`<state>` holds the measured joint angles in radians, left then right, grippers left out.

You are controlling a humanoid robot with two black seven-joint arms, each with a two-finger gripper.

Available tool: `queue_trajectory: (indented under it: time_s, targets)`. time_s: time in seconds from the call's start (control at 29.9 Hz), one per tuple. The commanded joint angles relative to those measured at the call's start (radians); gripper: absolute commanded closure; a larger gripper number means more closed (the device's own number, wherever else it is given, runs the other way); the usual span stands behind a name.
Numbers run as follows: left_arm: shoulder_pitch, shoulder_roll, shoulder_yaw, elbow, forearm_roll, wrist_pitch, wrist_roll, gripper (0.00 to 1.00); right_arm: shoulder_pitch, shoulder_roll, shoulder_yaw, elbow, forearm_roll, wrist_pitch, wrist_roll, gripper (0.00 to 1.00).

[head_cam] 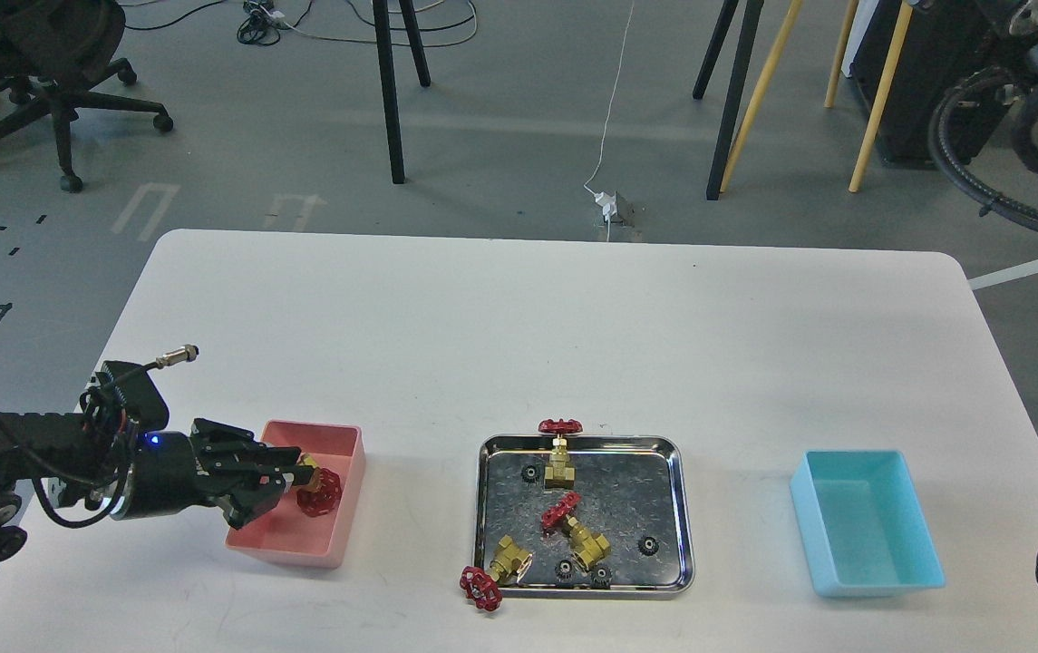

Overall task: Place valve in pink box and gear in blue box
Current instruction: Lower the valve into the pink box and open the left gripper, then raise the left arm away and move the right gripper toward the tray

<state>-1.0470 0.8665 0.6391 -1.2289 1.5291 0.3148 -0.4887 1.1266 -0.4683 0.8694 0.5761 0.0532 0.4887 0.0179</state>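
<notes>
Valve [317,491], brass-bodied with a dark-red spoked handwheel, sits clamped in the left claw [294,478] over the pink box [348,453]. On the white surface [519,336] a steel tray [677,508] holds three more valves (one [493,571] hangs over the front rim) and black gears [649,544]. Well to the right is the blue box [872,521].

Tray [677,508] lies between pink box [346,453] and blue box [872,580].
</notes>
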Motion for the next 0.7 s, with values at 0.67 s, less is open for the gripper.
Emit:
queue_trajectory:
  time_s: [0.67]
  targets:
    - [0.001,0.045,-0.677,-0.265,-0.754,-0.479,0.0,0.19,0.067,-0.16,-0.598,0.508,-0.915,0.0,-0.072,0.0]
